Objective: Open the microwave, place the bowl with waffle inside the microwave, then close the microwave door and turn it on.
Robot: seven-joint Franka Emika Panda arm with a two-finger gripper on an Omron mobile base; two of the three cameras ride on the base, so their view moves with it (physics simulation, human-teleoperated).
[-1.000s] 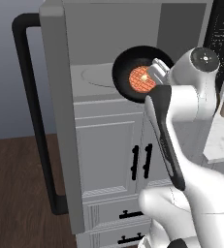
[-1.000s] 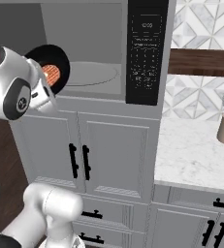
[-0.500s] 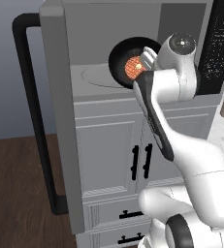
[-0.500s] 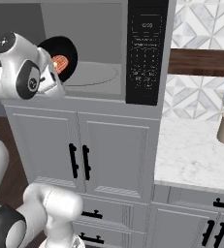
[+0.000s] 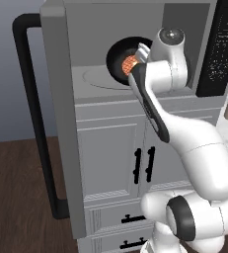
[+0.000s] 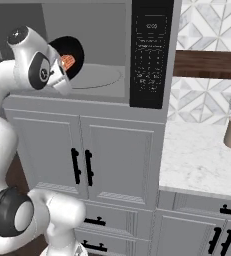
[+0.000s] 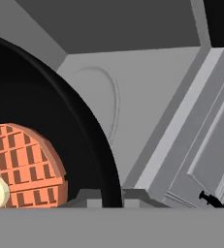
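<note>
the bowl (image 5: 119, 58) is seen as a small, round, glossy black dish, tipped steeply so that its open face is turned toward the cameras. it is held up at the mouth of the microwave (image 5: 135, 20), above the near part of the round glass turntable (image 6: 94, 77) and not resting on it. the waffle (image 7: 24, 164) lies inside the bowl: an orange-brown disc with a fine grid of darker squares and a pale dot at its centre. in the hand view the bowl's thick black rim (image 7: 96, 160) is seen curving across the picture, and the gripper (image 7: 111, 196) is clamped on that rim with its jaws drawn nearly together. the microwave door (image 5: 61, 123) is swung wide open to the left, edge-on in the left base view, with its long black bar handle (image 5: 34, 118) standing out from it. the black keypad panel (image 6: 151, 50) is seen at the right of the grey cavity.
</note>
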